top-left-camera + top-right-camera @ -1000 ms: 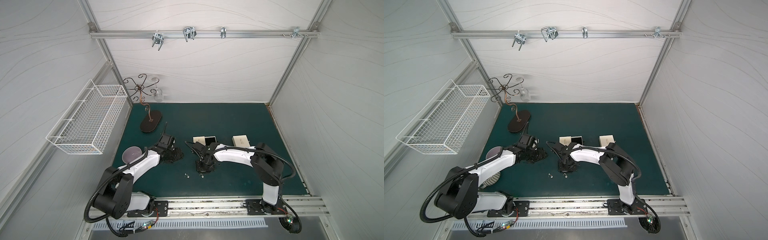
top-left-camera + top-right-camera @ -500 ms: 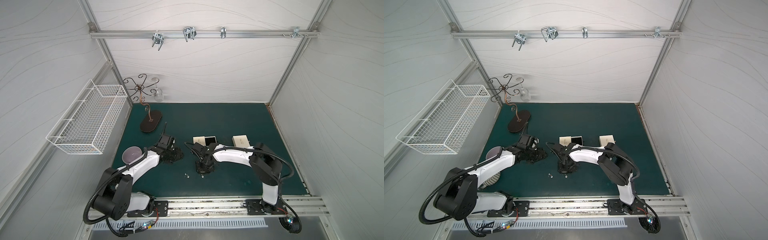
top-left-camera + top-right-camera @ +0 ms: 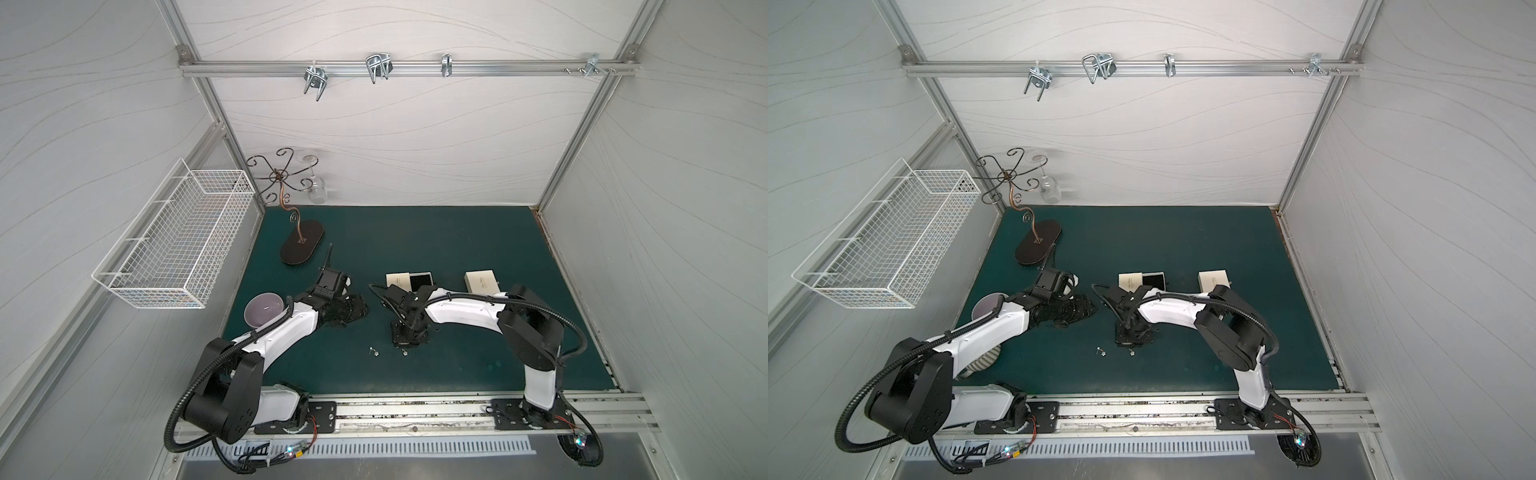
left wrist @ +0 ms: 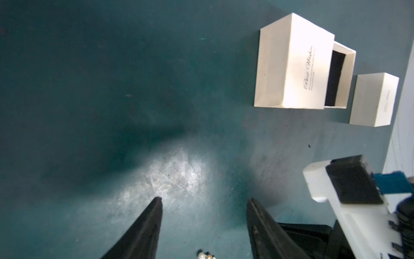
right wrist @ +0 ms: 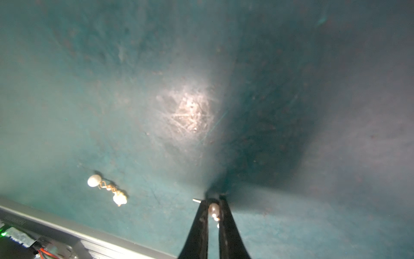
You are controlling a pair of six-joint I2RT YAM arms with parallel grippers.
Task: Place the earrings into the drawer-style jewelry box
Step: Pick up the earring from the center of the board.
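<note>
1. The right gripper stands tip-down on the green surface. Its fingers pinch one earring, with the pale bead caught between the tips and the post poking out sideways.
2. The hold is on a round bead right at the tips, so it could squirt out. A slow, straight lift looks wise, along with a check that the bead rises too.
3. The drawer-style jewelry box sits just behind the right wrist. Its drawer is pulled out and shows dark lining. A low release over the lining should stop the earring bouncing.
4. One loose earring lies nearby on the surface, apart from the fingers. The lift should not sweep it.
5. The left gripper hangs spread and empty over bare surface, apart from the box. Beads show cut off at its wrist view's edge.
6. A closed second box stands beside the open one and could be mistaken for it. The bowl, scrolled stand and wire basket are well clear.
</note>
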